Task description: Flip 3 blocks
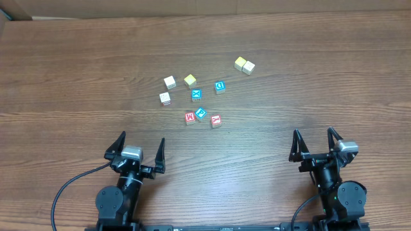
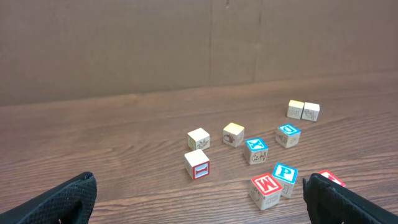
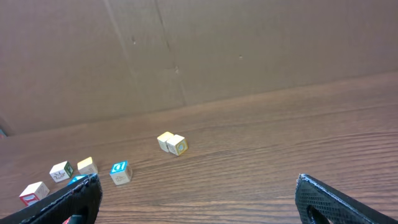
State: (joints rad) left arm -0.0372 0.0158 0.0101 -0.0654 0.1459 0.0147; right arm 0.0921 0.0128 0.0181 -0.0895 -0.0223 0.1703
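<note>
Eyes on the red M block (image 1: 190, 117), the blue P block (image 1: 201, 113) and the second red block (image 1: 216, 120) — lined up close together on the surface (image 1: 77, 77), just on the robot's side of the blue X cube (image 1: 196, 95). Right of that X cube, a blue D cube (image 1: 219, 86). Just beyond it, a yellow-topped cube (image 1: 190, 80). Left of it, a white cube (image 1: 169, 81) and a red-framed cube (image 1: 165, 98). Well back from the X cube, toward the robot — left fingers (image 2: 59, 202) spread wide, right fingers (image 3: 339, 199) spread wide too, both well apart from the blocks.
</note>
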